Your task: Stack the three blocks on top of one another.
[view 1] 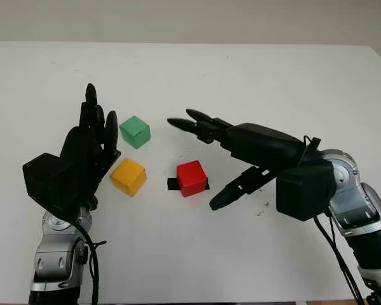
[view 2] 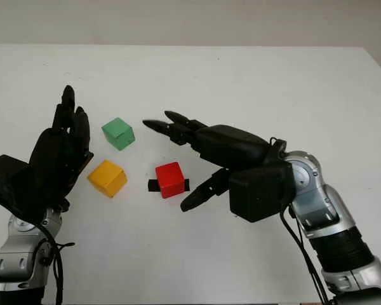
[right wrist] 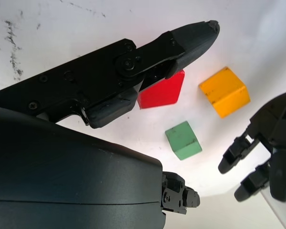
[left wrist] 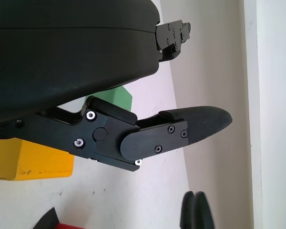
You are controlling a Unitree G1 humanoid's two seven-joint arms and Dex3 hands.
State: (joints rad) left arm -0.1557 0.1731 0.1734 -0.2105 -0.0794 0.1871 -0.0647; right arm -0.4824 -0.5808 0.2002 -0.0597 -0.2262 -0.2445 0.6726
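Three blocks sit apart on the white table [view 1: 254,76]. The green block [view 1: 135,131] is farthest back, the yellow block [view 1: 128,176] just in front of it, and the red block [view 1: 192,178] to their right. My right hand [view 1: 192,159] is open and hovers at the red block from the right, with two fingers [view 1: 197,122] reaching past its far side and the thumb [view 1: 227,194] on its near right. It touches nothing. In the right wrist view the red block [right wrist: 164,90] lies just beyond one finger. My left hand [view 1: 98,124] stands open, just left of the yellow and green blocks.
A short strip of black tape [view 1: 172,184] lies under the red block. The table's far edge has pale floor beyond it. Small dark scuffs [view 1: 265,206] mark the surface near my right wrist.
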